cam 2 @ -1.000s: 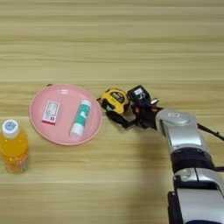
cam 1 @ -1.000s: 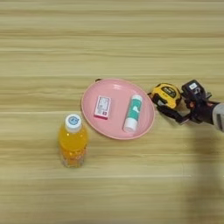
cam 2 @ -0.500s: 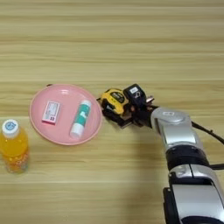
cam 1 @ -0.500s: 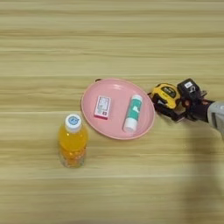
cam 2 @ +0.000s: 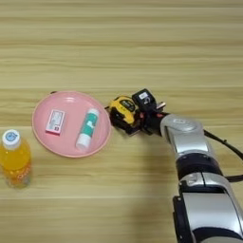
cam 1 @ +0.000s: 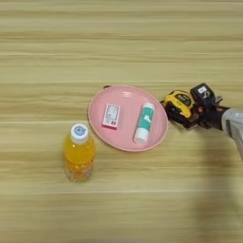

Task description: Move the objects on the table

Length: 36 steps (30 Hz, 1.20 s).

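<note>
Small orange-drink bottle with white cap (cam 1: 79, 153) stands upright, nearest, left of and below the round pink plate (cam 1: 124, 135). On the plate lie a white tube with green label (cam 1: 144, 123) and a small white-and-red box (cam 1: 111, 116). Right of the plate, just beside its rim, the black two-fingered right gripper (cam 2: 137, 115) sits open at the yellow-black tape measure (cam 2: 123, 108) on the light wooden table (cam 1: 121, 47).

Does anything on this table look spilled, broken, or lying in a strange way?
Nothing stands out. The orange-drink bottle with white cap stands upright and capped, the white tube with green label and a small white-and-red box lie flat in the round pink plate, and the yellow-black tape measure sits beside its rim.
</note>
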Tool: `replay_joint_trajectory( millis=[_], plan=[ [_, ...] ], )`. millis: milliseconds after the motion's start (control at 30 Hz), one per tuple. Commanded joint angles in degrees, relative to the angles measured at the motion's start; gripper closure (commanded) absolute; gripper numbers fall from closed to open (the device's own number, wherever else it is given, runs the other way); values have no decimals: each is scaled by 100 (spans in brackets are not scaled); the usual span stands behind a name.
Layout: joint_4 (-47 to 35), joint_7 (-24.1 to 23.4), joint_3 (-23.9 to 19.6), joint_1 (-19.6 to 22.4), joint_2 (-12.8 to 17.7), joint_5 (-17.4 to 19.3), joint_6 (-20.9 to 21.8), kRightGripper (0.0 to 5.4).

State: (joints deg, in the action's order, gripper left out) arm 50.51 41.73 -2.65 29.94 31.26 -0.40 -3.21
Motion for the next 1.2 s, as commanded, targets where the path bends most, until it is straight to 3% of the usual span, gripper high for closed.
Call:
replay_joint_trajectory(
  millis=[33,467,1200],
  plan=[
    [-52,-124,-18,412,170,-35,112,4],
    [140,-106,20,471,155,-52,249,130],
    [-324,-334,-345,813,295,142,477,132]
  ],
)
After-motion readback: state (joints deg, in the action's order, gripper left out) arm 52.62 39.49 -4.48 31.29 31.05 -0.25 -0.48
